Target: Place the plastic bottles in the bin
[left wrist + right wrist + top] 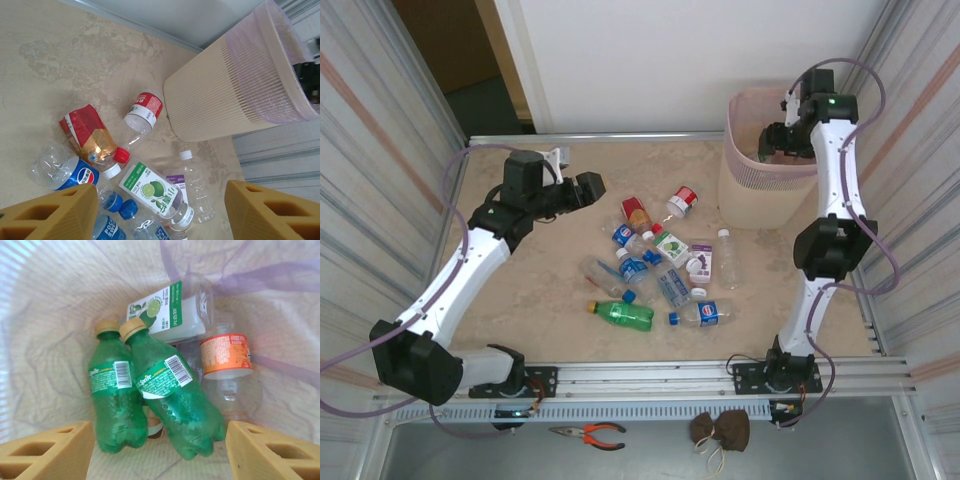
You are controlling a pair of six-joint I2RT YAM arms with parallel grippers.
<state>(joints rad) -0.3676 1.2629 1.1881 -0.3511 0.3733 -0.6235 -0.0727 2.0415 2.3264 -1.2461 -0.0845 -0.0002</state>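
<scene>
Several plastic bottles (650, 262) lie loose in the middle of the table, among them a green one (623, 314) and a red-labelled one (682, 201). My left gripper (588, 190) hovers open just left of the pile. From its wrist I look down on a lime-labelled bottle (152, 192) between the spread fingers of the left gripper (160, 192). The bin (760, 185) stands at the far right. My right gripper (775, 140) hangs open over its mouth. Below the right gripper (159, 432), two green Sprite bottles (172, 395) and an orange-labelled bottle (227, 357) lie inside the bin (45, 315).
Corrugated walls close in both sides of the table. Orange-handled pliers (590, 433) and a brown pouch (720, 430) rest on the ledge in front of the arm bases. Bare tabletop (540, 280) stretches left of the pile.
</scene>
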